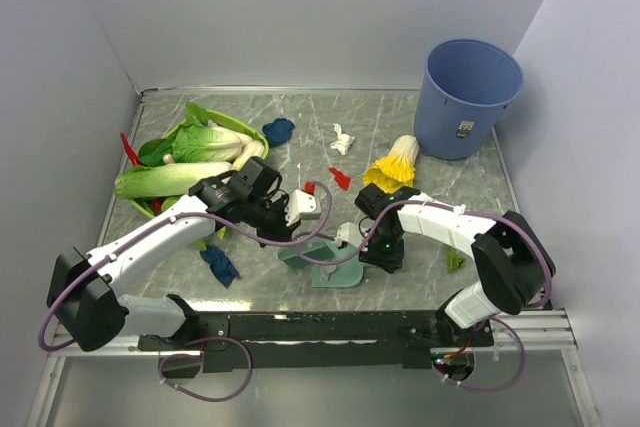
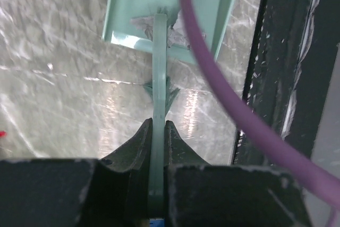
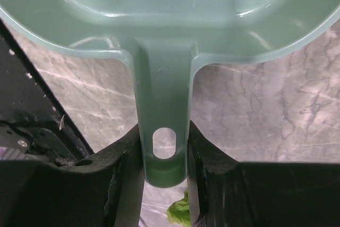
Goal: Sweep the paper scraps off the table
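Note:
My right gripper [image 1: 366,257] [image 3: 164,136] is shut on the handle of a pale green dustpan [image 1: 336,273] [image 3: 159,3], which lies flat on the table [image 1: 420,127] near the front edge. My left gripper [image 1: 289,235] [image 2: 158,127] is shut on a thin green sweeping tool [image 1: 296,254] [image 2: 159,67], seen edge-on, whose far end reaches the dustpan [image 2: 212,9]. Pale crumpled bits [image 2: 142,24] lie in the pan. Loose paper scraps lie around: dark blue [image 1: 278,130] [image 1: 219,264], white [image 1: 343,139], red [image 1: 340,178] and green [image 1: 455,260] [image 3: 179,212].
Large leafy green vegetables [image 1: 185,162] lie piled at the left. A yellow-and-white frilly vegetable [image 1: 393,165] lies behind the right arm. A blue bin [image 1: 466,97] stands at the back right corner. Pale walls enclose the table, and a black rail [image 2: 287,78] runs along the near edge.

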